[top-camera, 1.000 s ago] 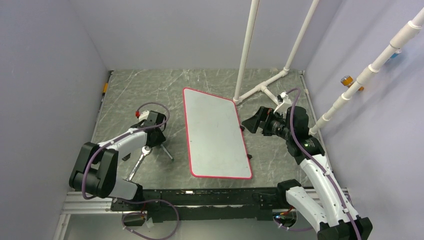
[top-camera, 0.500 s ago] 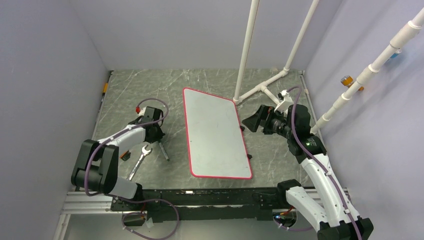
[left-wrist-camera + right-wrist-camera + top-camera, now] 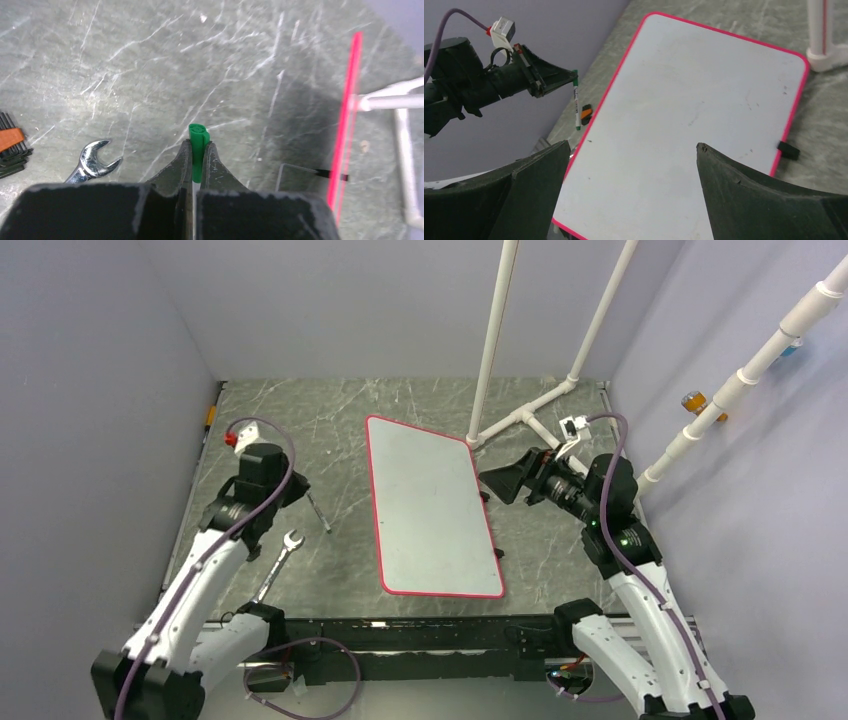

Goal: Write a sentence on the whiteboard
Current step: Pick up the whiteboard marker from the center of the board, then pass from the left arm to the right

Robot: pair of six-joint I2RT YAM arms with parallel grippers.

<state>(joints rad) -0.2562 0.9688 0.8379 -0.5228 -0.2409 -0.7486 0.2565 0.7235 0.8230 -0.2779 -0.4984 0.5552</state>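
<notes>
Since a second ago the left arm has risen. Left gripper (image 3: 198, 146) is off the table and clamped on the green end of the marker (image 3: 198, 156), which hangs down. Right gripper (image 3: 492, 480) is spread wide, holding nothing, just beside the edge of the whiteboard (image 3: 430, 510). The whiteboard stands tilted between both grippers. Wrench (image 3: 92, 160) lies near the left fingers.

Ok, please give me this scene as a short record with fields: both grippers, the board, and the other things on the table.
left gripper: shut on the green marker, left of the whiteboard
right gripper: open, at the whiteboard's right edge
whiteboard: propped at a tilt on the table, no writing visible
wrench: on the table, left of the whiteboard
</notes>
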